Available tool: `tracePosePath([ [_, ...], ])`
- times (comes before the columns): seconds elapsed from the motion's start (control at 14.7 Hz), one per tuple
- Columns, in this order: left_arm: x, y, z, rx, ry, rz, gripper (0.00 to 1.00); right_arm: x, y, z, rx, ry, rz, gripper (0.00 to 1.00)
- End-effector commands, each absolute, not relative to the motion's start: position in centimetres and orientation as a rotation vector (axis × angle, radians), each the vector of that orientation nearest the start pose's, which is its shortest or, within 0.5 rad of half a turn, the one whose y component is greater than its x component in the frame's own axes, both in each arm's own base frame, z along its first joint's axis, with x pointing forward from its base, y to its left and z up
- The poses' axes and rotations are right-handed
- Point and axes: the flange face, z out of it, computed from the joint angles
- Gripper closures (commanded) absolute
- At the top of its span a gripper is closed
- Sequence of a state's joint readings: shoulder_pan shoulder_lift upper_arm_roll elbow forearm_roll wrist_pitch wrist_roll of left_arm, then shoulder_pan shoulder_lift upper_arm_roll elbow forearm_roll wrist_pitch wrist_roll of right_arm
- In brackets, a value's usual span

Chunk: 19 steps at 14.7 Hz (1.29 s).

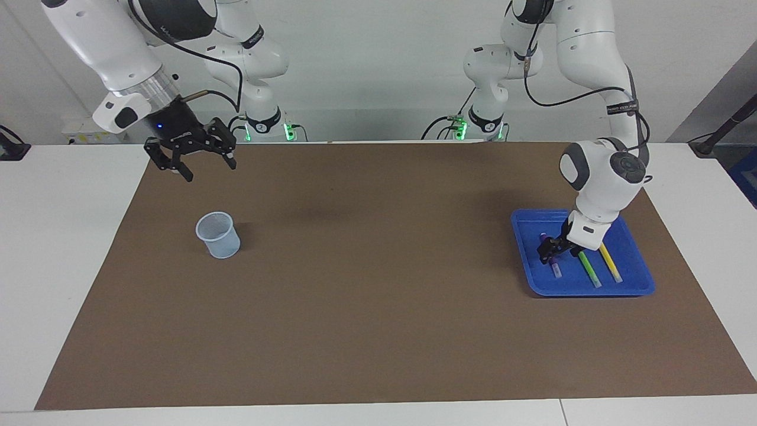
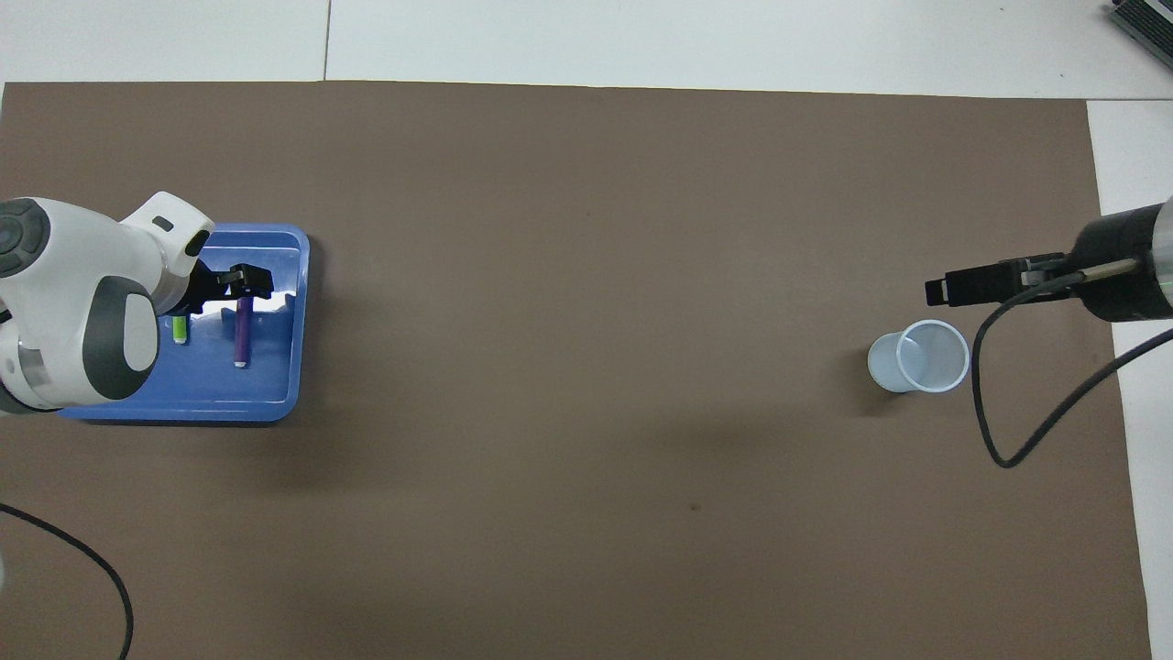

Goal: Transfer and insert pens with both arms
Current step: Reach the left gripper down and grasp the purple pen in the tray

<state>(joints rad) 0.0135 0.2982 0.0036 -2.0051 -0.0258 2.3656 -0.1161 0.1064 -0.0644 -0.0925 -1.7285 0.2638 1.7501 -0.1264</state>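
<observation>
Your left pincer was low over the purple pen in the blue tray, jaws open, holding nothing; green pen and yellow pen lay beside. Your right pincer hung open and empty, w/ the cup below nearby.

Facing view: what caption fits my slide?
Left gripper open over the purple pen in the blue tray; right gripper open, raised.
</observation>
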Motion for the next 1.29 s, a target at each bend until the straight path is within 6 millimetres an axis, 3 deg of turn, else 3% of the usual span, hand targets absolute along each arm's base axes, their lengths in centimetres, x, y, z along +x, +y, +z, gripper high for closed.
tracePosePath([
  [0.0,59.7,0.3,30.2,-3.142,-0.229,-0.118,0.00,53.9,4.1,59.9,-2.815,-0.112,-0.149,0.00],
  [0.14,59.4,0.2,29.9,-3.142,-0.227,-0.108,0.02,53.8,6.1,59.5,-2.802,-0.146,-0.157,0.00],
  [0.41,58.8,-0.1,29.4,-3.142,-0.222,-0.091,0.16,53.8,6.9,59.3,-2.743,-0.132,-0.153,0.00],
  [0.54,58.7,-0.1,29.4,-3.142,-0.222,-0.086,0.32,53.7,8.4,59.3,-2.736,-0.164,-0.164,0.00],
  [1.02,58.9,-0.1,29.7,-3.143,-0.231,-0.074,0.94,54.1,9.3,59.8,-2.707,-0.116,-0.208,0.00],
  [1.09,58.9,-0.1,29.7,-3.143,-0.231,-0.067,1.00,54.1,9.3,59.8,-2.707,-0.116,-0.208,0.00],
  [1.22,59.3,-0.1,30.5,-3.143,-0.230,-0.057,1.00,54.1,9.1,59.7,-2.707,-0.116,-0.208,0.00],
])
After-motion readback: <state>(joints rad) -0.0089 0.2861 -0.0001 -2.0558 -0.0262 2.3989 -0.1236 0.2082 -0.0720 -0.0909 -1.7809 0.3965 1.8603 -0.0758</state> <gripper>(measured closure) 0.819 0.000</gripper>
